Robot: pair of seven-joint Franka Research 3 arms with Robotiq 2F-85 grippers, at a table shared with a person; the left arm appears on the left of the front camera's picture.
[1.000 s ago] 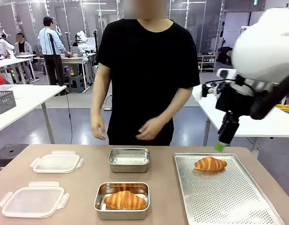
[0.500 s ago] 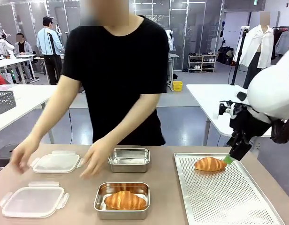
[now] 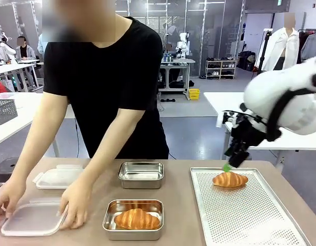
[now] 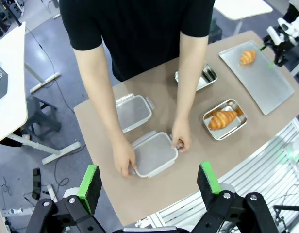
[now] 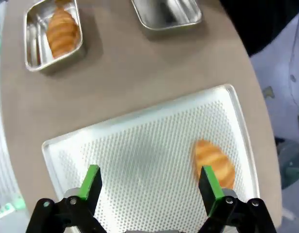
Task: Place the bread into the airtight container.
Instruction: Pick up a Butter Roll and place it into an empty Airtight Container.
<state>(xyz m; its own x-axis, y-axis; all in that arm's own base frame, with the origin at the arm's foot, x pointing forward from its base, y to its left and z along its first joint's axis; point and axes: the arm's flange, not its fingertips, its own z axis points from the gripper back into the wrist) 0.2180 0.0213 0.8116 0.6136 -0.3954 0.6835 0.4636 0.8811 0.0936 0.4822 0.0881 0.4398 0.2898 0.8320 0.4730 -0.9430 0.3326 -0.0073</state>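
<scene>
One bread, a croissant (image 3: 230,179), lies at the far end of the perforated tray (image 3: 245,215). My right gripper (image 3: 230,163) is moving, open, well above the tray; in the right wrist view the croissant (image 5: 215,162) sits beside the right finger, not between the pads. A second croissant (image 3: 136,219) lies in the near steel airtight container (image 3: 111,228). The far steel container (image 3: 141,174) holds nothing. My left gripper (image 4: 148,180) is open, high over the table's near edge.
The person leans over the table with both hands (image 3: 76,207) on the near plastic lid (image 3: 32,219). A second lid (image 3: 58,177) lies behind it. In the left wrist view the hands (image 4: 181,141) grip that lid (image 4: 154,154).
The person has leaned further in and moved both hands from the far lid area onto the near lid. My right gripper has shifted left and down, still well above the tray.
</scene>
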